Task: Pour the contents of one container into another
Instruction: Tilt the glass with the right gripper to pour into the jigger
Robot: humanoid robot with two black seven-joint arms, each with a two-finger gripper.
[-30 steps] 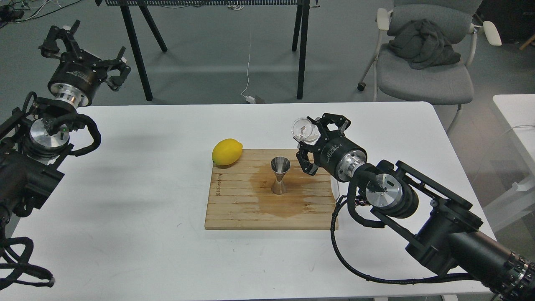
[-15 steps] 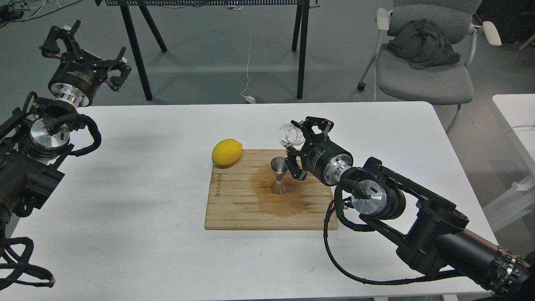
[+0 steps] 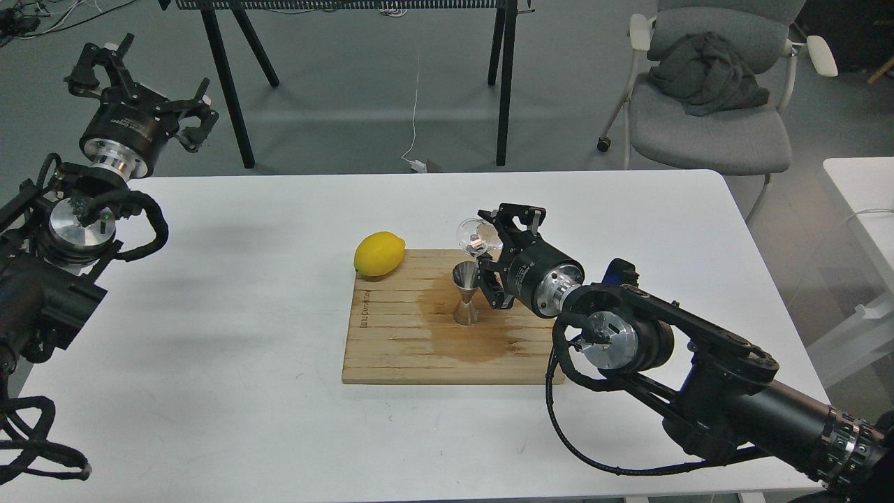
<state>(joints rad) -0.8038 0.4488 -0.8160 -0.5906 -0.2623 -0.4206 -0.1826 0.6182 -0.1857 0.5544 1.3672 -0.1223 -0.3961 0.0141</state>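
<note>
A small clear cup [image 3: 476,237] hangs tilted over on its side, held in my right gripper [image 3: 491,246], which is shut on it. Its mouth points left and down, just above and slightly right of the steel hourglass jigger [image 3: 466,293]. The jigger stands upright on a wooden cutting board [image 3: 391,349], at the top of a dark wet stain. My left gripper [image 3: 140,87] is raised far off at the upper left, beyond the table's edge, its fingers spread open and empty.
A yellow lemon [image 3: 379,255] rests on the board's back left corner. The board lies mid-way on a white table [image 3: 209,363]. Behind the table are black stand legs [image 3: 227,77] and a grey chair [image 3: 705,105] with a dark cloth on it.
My right arm has carried the cup left and down, from the right of the board to just above the jigger, tilting it further. The left arm has stayed still.
</note>
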